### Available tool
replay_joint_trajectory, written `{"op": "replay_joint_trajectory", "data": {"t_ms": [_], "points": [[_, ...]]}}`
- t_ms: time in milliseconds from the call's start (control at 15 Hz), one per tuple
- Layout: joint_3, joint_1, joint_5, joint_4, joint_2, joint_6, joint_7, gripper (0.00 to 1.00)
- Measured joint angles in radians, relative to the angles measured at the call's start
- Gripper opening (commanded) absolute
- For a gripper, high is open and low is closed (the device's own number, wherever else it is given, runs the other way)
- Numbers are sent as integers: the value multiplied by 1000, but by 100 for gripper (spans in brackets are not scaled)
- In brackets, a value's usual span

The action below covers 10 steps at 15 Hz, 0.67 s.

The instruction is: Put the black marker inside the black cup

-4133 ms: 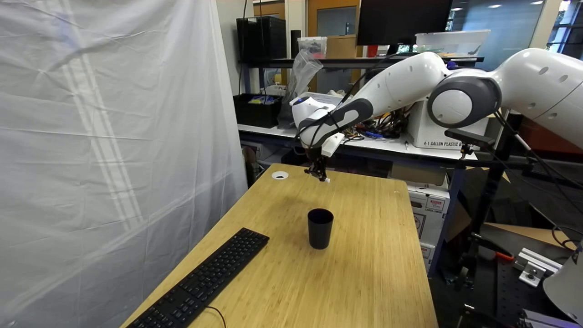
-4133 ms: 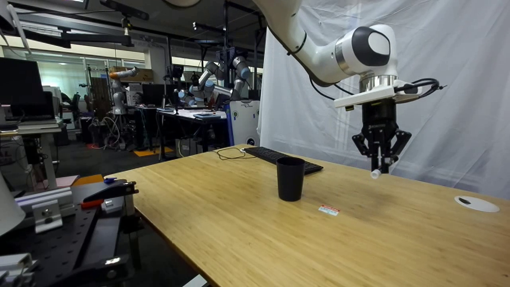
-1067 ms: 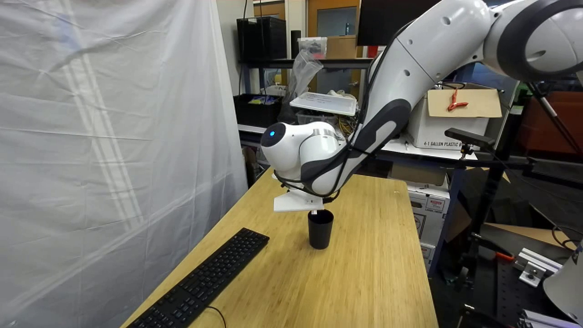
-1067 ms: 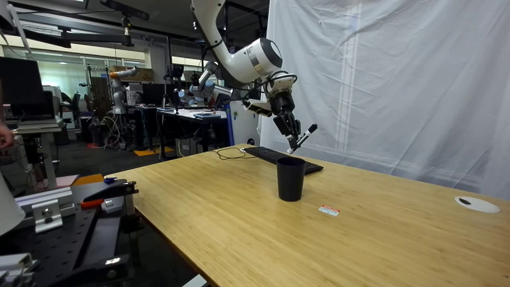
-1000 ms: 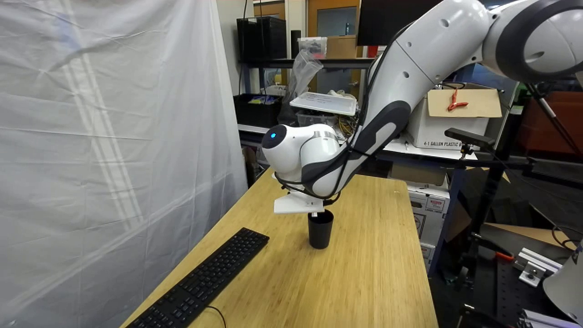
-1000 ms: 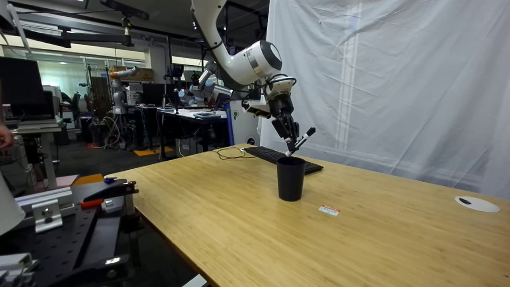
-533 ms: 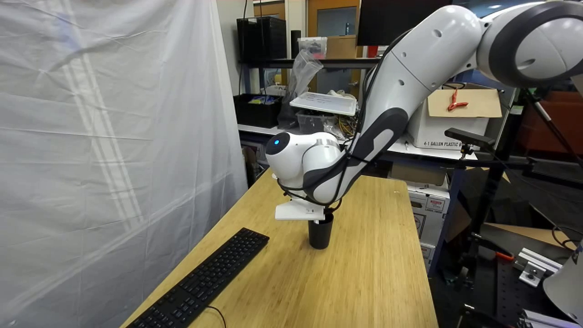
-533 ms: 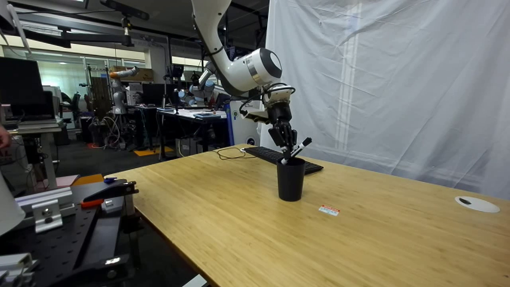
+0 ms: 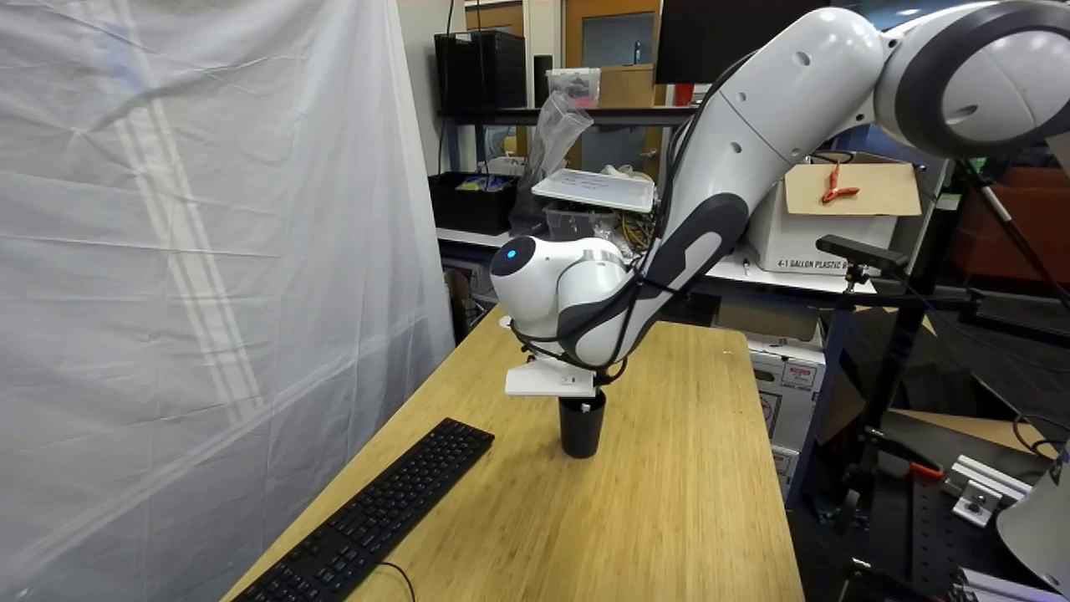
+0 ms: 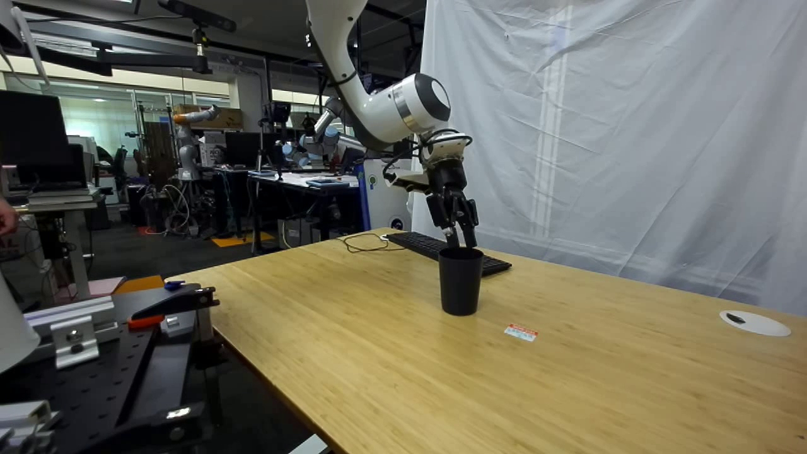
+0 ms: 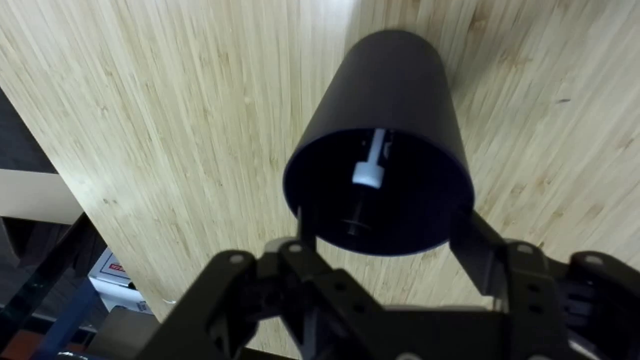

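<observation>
Just above the mouth of a plain black cylindrical cup (image 10: 460, 287) without a handle, the black two-fingered hand (image 10: 461, 243) points downward, its fingers spread well apart with nothing gripped between them. The fingertips sit right at the rim; whether they touch it or dip slightly inside cannot be told. Through that mouth, the wrist view shows a slim black marker (image 11: 368, 175) with a white collar lying inside the cup, one end cut off by the rim and the other lost in shadow, so its exact lean is unclear. The cup stands upright on a pale, wood-grained table (image 10: 599, 366). Near it but apart lies a long, flat black keyboard (image 9: 372, 514), and past the table edge hangs a creased white sheet (image 9: 209, 251). The step under way seems to be the release, with the placing as good as done. By this reading the next move calls for a slow lift straight clear of the cup, the fingers kept at this spread so that neither catches the rim and tips it.
</observation>
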Motion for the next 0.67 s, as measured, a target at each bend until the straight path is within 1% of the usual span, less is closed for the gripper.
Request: {"op": "replay_joint_trajectory", "data": {"t_ms": [67,267,400,467,667], "points": [[-2,-2,0,0,-4,1,0,100],[-12,-12,-3,-2,-29,2,-10,100],[-14,-27,-4,-10,-63,20,-44,100],[-13,-40,-4,-19,-83,54,-78,100],[-6,-95,1,-61,-120,209,-204,100]]}}
